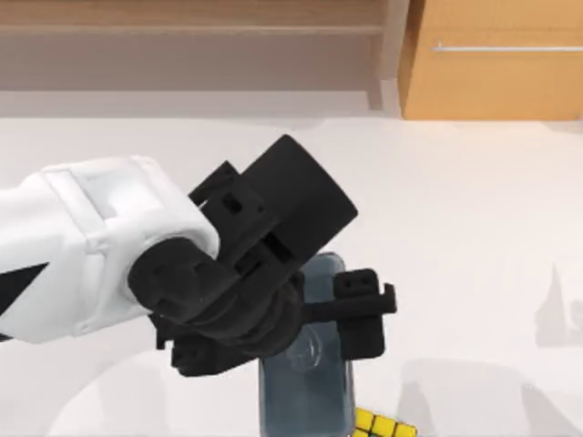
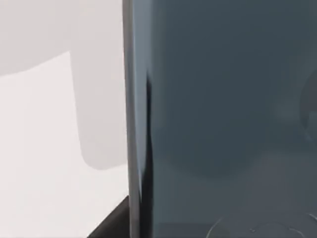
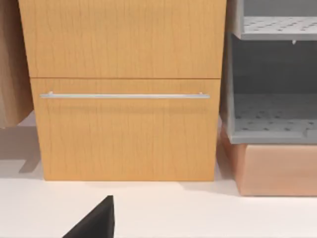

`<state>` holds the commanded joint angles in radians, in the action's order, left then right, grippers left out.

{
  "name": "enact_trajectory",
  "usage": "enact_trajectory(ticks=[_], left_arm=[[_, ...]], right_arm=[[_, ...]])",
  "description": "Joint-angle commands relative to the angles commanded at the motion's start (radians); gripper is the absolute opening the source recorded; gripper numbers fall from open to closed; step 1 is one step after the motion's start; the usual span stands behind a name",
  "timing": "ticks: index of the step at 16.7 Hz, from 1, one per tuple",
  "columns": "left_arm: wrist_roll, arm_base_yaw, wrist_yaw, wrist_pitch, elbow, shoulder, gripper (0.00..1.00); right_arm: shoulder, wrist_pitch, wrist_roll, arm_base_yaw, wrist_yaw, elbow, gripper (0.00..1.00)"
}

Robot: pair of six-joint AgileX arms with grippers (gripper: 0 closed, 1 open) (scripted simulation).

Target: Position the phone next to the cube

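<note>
Top view: the left hand (image 1: 314, 314) is seen low over the white worktop (image 1: 474, 228), its black fingers (image 1: 364, 309) closed on the phone (image 1: 305, 382), whose dark glossy face runs toward the near edge. The cube (image 1: 383, 426) is seen just beside the phone's lower right corner, at the near edge; whether they touch cannot be told. In the right wrist view a wooden drawer cabinet (image 3: 126, 89) is faced, and whether the right hand is open cannot be told.

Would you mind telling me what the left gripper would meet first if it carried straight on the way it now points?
Probably the phone: the left gripper sits right over it, and its glossy face looms in the left wrist view. Contact is unclear.
</note>
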<state>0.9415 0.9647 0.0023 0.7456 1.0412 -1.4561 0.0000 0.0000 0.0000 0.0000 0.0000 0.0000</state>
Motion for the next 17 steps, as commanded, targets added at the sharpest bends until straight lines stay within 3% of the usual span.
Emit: enact_trajectory(ticks=[13, 17], left_arm=[[0.003, 0.0, -0.015, -0.022, -0.267, -0.157, 0.0], [0.003, 0.0, -0.015, -0.022, -0.267, -0.157, 0.0]], right_arm=[[0.0, 0.0, 0.0, 0.0, 0.0, 0.0, 1.0], [0.0, 0.0, 0.0, 0.0, 0.0, 0.0, 1.0]])
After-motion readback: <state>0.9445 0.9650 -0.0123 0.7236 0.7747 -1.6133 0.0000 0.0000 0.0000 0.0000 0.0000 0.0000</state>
